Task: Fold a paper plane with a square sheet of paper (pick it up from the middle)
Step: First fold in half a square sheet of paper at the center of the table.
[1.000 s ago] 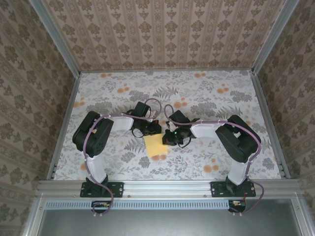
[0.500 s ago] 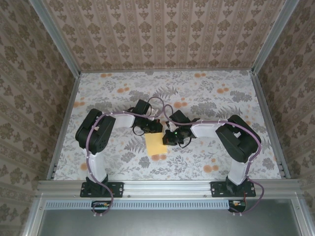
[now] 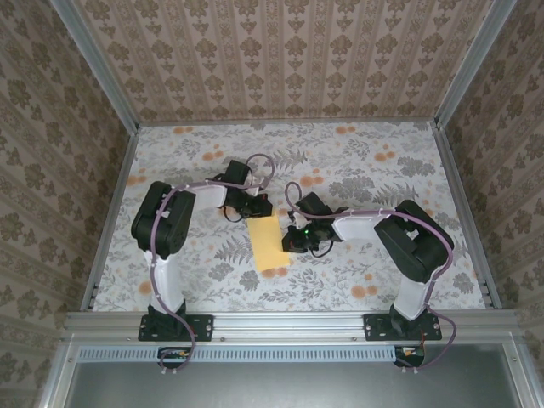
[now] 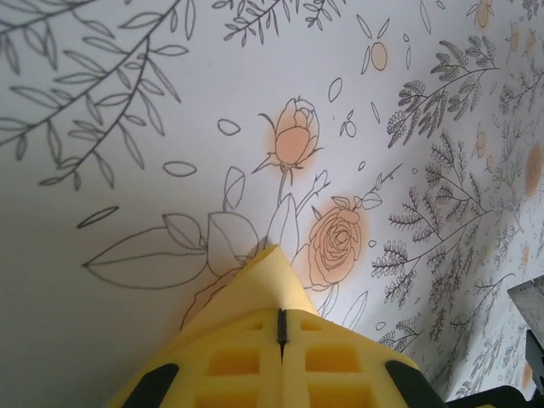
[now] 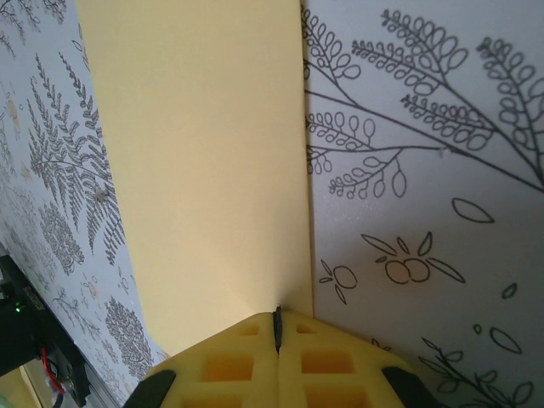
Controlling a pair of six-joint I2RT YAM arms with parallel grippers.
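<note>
From above the near edge the top camera takes in the whole bench (image 3: 382, 161), while both wrist cameras look closely at its middle, sharing the square sheet of paper (image 3: 266, 244).

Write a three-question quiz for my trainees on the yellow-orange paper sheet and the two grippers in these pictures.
1. True or false: the right gripper hangs open, clear of the thin yellow-orange paper sheet.
2. Choose one. The left gripper is: A) open above the sheet; B) shut on a tip of the sheet; C) shut on nothing.
3. Fill in: the tabletop under the arms bears a grey and orange ____ print.

Key: 1 false (its fingers are shut on the sheet's edge); 2 B; 3 floral.
</note>
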